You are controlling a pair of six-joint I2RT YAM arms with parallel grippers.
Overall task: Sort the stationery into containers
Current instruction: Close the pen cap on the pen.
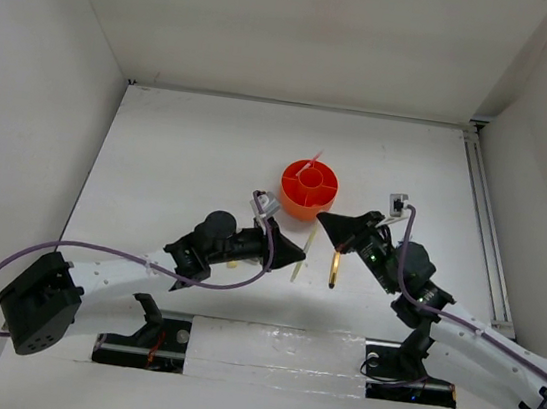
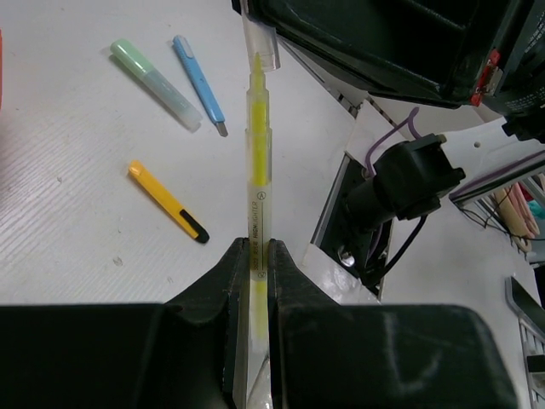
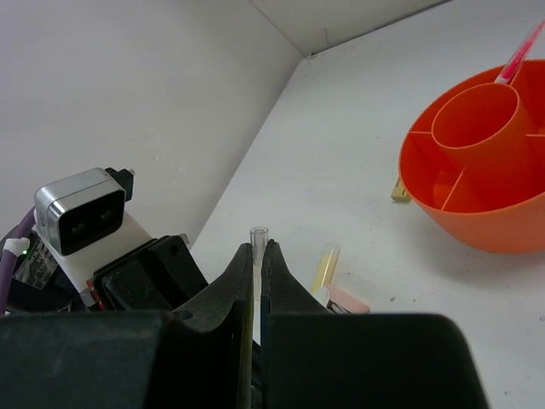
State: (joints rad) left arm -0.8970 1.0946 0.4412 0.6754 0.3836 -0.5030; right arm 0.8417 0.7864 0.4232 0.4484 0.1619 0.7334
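While your two arms angle inward, left gripper (image 2: pixel 255 249) pinches yellow marker (image 2: pixel 256 153), right gripper (image 3: pixel 258 250) pinches clear cap (image 3: pixel 258 233); white table (image 1: pixel 180 152), orange organiser (image 1: pixel 308 191) beyond, white walls (image 1: pixel 277 23).

**Orange organiser with one pen in it, the other stationery loose around it or held.**

The round orange organiser (image 1: pixel 298 209) sits upright, with a pink pen (image 1: pixel 308 169) leaning in its 12 o'clock compartment. In the right wrist view a tiny tan block (image 3: pixel 398 189) lies just beside its wall at 9 o'clock. A pale yellow marker (image 3: pixel 324 262) and a pink-white piece (image 3: pixel 351 299) lie toward 8 o'clock. In the top view a yellow utility knife lies at the organiser's 5 o'clock. The left gripper (image 2: pixel 258 249) clamps a yellow highlighter (image 2: pixel 257 170), whose tip meets a clear cap (image 2: pixel 261 38) pinched by the right gripper (image 3: pixel 258 251). In the left wrist view a green marker (image 2: pixel 155 83) and a blue utility knife lie side by side at the highlighter's 10 o'clock. A black-ended yellow utility knife lies at its 9 o'clock.
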